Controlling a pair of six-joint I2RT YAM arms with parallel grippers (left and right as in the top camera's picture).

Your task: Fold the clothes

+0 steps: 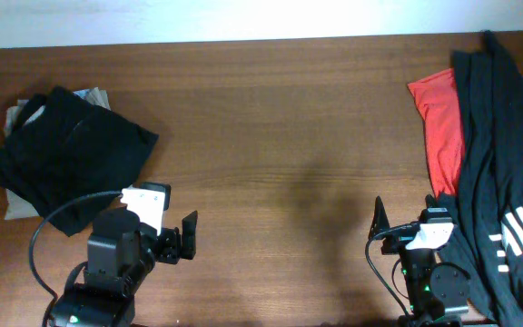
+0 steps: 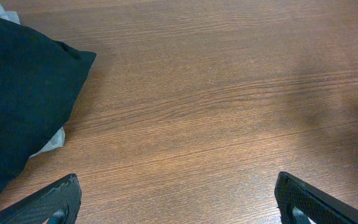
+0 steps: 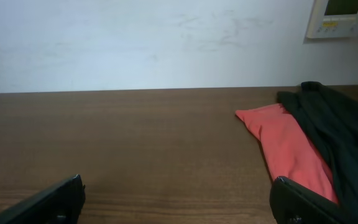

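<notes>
A folded black garment (image 1: 66,154) lies at the left of the table on top of a pale piece (image 1: 14,116); its corner shows in the left wrist view (image 2: 17,87). A heap of black clothes (image 1: 502,154) with white lettering lies at the right edge, over a red garment (image 1: 441,127). Both also show in the right wrist view: the black (image 3: 334,118) and the red (image 3: 288,146). My left gripper (image 1: 182,238) is open and empty, right of the folded pile. My right gripper (image 1: 402,227) is open and empty, just left of the black heap.
The brown wooden table (image 1: 280,136) runs to a white wall (image 3: 154,43) at the back. A wall control panel (image 3: 342,17) is at the upper right in the right wrist view.
</notes>
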